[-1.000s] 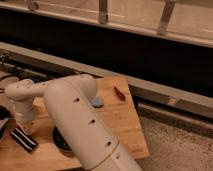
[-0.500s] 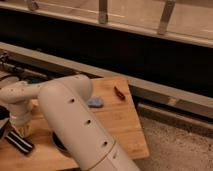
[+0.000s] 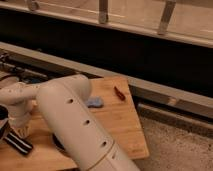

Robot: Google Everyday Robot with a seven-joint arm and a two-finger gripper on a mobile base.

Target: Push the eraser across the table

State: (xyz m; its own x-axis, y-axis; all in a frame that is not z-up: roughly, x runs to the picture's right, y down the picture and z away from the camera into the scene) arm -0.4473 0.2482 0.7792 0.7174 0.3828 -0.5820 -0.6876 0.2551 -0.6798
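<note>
Since the earlier frames the white arm (image 3: pixel 75 125) has swung further to the left, and the eraser (image 3: pixel 18 144) has slid with it, toward the left and a little closer to the near edge of the worktop (image 3: pixel 125 125). Now the eraser lies flat at the near left corner of the board, its white stripes running slantwise. The claw (image 3: pixel 5 131) is at the very left border of the view, just beside the eraser and above it, mostly cut off by the frame; I cannot tell if it is apart or together. A pale blue lump (image 3: pixel 94 102) rests near the middle of the worktop, well apart from the eraser. A small red item (image 3: pixel 119 93) lies near the far right corner.
</note>
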